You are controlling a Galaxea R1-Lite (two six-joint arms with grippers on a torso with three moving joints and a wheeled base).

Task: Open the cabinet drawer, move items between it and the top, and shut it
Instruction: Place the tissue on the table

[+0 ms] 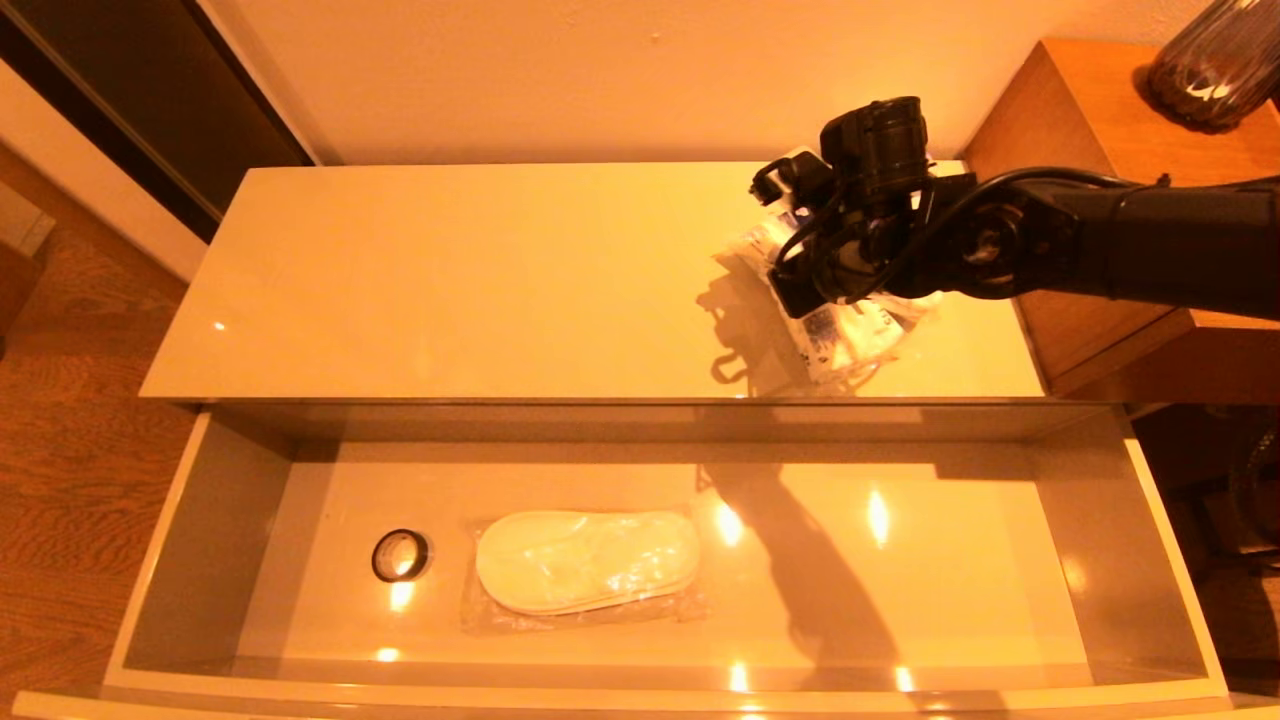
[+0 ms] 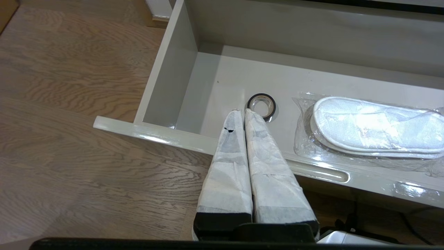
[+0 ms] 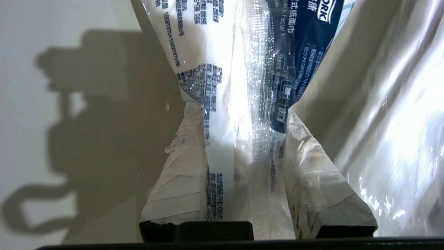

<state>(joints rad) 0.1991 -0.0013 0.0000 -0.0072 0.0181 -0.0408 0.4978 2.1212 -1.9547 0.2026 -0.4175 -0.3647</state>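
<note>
Two items lie in the pulled-out cabinet drawer [image 1: 160, 560]: black tape ring [image 1: 400, 555], bagged slippers [image 1: 587, 572] just beside it. Right gripper [image 3: 242, 114] pinches the white-and-blue packet [image 1: 850, 335] over the top's [image 1: 450, 280] right end. Left gripper [image 2: 241, 111], fingers pressed together, empty, hangs by the drawer front.

Cabinet drawer [image 1: 180, 560] stands pulled out in front of the cabinet top [image 1: 450, 290]; within the drawer, tape ring [image 1: 401, 555] lies left of centre, bagged slippers [image 1: 587, 572] just beside it to the right, the two apart. Tissue packet [image 1: 850, 335] sits at the right end of the cabinet top, with the right gripper [image 3: 242, 146] over it and the packet between its fingers. Left gripper [image 2: 242, 113] is outside the drawer's front wall, near the tape ring.
</note>
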